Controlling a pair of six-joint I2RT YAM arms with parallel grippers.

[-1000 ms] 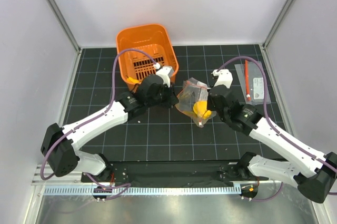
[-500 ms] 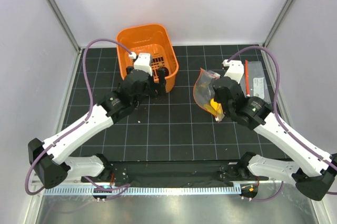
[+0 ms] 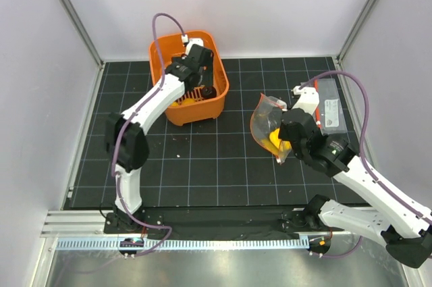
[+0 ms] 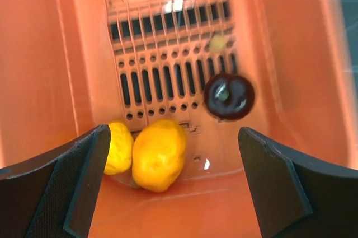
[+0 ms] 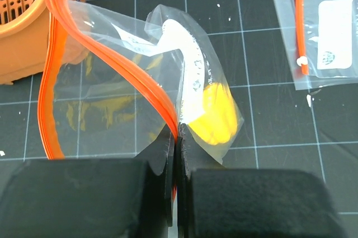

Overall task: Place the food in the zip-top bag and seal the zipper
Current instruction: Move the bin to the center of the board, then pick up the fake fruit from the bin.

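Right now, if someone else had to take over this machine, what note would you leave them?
Left gripper: open, empty, poised inside the orange basket.
Right gripper: shut on the zip-top bag at its zipper; the bag's mouth is open.
Done: at least one yellow toy food is in the bag.
Left: two yellow pieces and a dark brown round one lie in the basket. Bag them, then seal the zipper.

Basket (image 4: 291, 36) walls either side of fingers (image 4: 56, 193), food (image 4: 159, 154) ahead.
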